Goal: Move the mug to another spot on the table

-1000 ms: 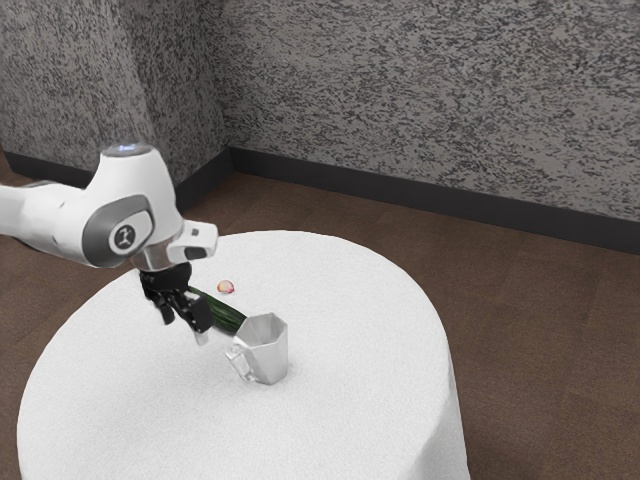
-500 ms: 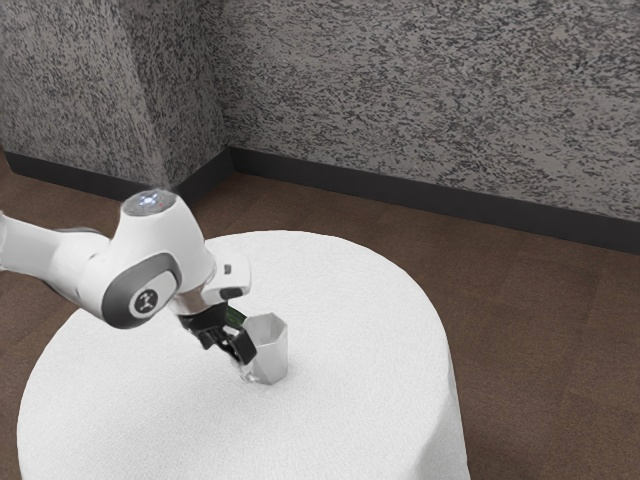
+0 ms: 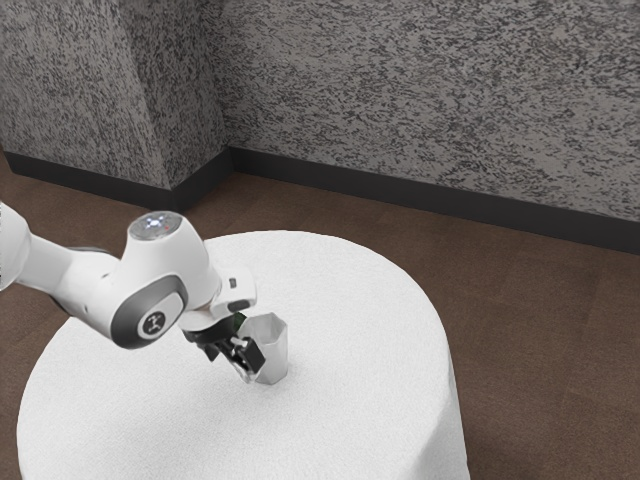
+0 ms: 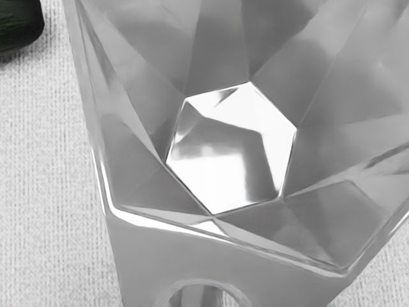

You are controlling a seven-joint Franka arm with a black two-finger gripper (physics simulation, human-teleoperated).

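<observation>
So, the end effector (image 3: 238, 352) is down at the handle side of the mug (image 3: 271, 347), right up against it, but honestly I can't tell if it's actually clamped on or just loose around the handle. The faceted silvery mug stands upright on the round white desk (image 3: 360, 300), a bit toward the exterior view's left of the middle. A dark green thing (image 4: 16, 22) lies on the desk just beside the mug's rim.

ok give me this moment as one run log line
phase: at mug | gripper at handle side of silver faceted mug | mug upright on white table | grasp: cannot tell
</observation>
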